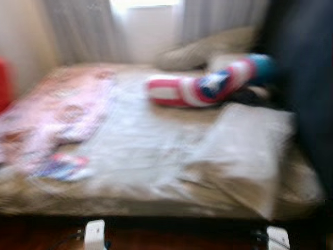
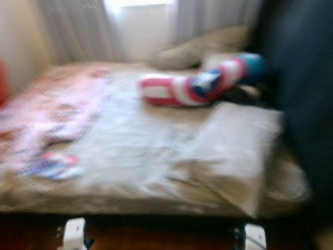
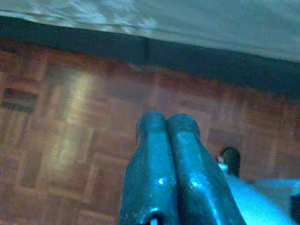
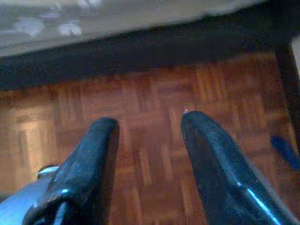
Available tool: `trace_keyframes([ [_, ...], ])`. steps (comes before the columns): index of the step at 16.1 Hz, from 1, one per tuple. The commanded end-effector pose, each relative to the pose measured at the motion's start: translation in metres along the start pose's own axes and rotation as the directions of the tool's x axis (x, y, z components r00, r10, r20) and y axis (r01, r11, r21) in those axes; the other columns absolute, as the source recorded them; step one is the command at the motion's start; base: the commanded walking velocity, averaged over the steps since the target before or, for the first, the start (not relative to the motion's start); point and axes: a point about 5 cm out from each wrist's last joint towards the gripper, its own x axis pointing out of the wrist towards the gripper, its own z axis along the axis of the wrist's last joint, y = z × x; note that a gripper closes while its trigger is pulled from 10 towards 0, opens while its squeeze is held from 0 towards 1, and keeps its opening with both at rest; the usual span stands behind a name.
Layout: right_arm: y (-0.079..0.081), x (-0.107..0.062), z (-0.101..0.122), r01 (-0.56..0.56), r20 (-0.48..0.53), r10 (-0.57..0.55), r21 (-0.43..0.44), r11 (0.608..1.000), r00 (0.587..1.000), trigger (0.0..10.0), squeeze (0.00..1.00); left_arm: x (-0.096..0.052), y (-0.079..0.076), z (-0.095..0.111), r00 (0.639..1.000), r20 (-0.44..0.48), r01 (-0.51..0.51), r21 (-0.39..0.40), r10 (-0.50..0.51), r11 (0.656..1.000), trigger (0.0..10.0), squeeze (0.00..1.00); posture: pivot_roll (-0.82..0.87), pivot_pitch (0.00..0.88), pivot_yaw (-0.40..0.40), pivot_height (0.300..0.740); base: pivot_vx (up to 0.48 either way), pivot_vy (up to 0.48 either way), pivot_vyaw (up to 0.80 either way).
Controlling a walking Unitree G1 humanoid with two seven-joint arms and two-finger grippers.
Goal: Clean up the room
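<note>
Across the blurred head views spreads the bed. At its two o'clock lies a striped pillow, long axis three to nine, nearer the right arm. Both arms hang above parquet: left gripper closed and empty, right gripper parted, empty.

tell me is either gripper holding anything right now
Nothing is held. The left gripper is shut on nothing; the right gripper is open, both above the wood floor.

beige bed cover | pink floral-patterned quilt | red-white-blue striped, starred cushion | reddish-brown parquet floor | grey curtains
</note>
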Motion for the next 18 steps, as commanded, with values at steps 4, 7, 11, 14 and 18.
trace_keyframes([
  [4,-0.002,0.0,0.001,0.01,0.005,-0.01,0.014,1.0,1.0,10.0,0.0,0.0,0.002,0.0,1.0,-0.004,-0.004,0.002,0.004,1.0,10.0,0.0,0.0,0.0,0.015,0.74,0.0,-0.266,-0.38],
  [7,-0.001,0.0,0.002,0.003,0.011,-0.003,0.019,1.0,1.0,10.0,0.0,0.0,0.003,0.0,1.0,-0.006,-0.01,-0.022,0.009,1.0,10.0,0.0,-0.01,0.0,0.016,0.74,0.0,0.0,0.0],
  [11,-0.001,0.0,0.002,0.001,0.012,-0.001,0.022,1.0,1.0,10.0,0.0,0.0,0.004,-0.001,1.0,-0.011,-0.01,-0.035,0.01,0.999,10.0,0.0,-0.01,0.0,0.017,0.74,0.0,0.0,0.0],
  [14,-0.001,0.0,0.003,-0.004,0.013,0.004,0.006,1.0,1.0,10.0,0.0,-0.002,0.011,-0.005,1.0,-0.026,-0.017,-0.055,0.016,0.998,10.0,0.0,-0.01,0.0,0.014,0.74,0.0,0.0,0.0],
  [18,-0.001,0.0,0.004,-0.021,0.009,0.021,-0.035,0.999,1.0,10.0,0.0,-0.004,0.019,-0.011,0.999,-0.046,-0.03,-0.063,0.027,0.998,10.0,0.0,-0.01,0.0,0.012,0.74,0.0,0.0,0.26],
])
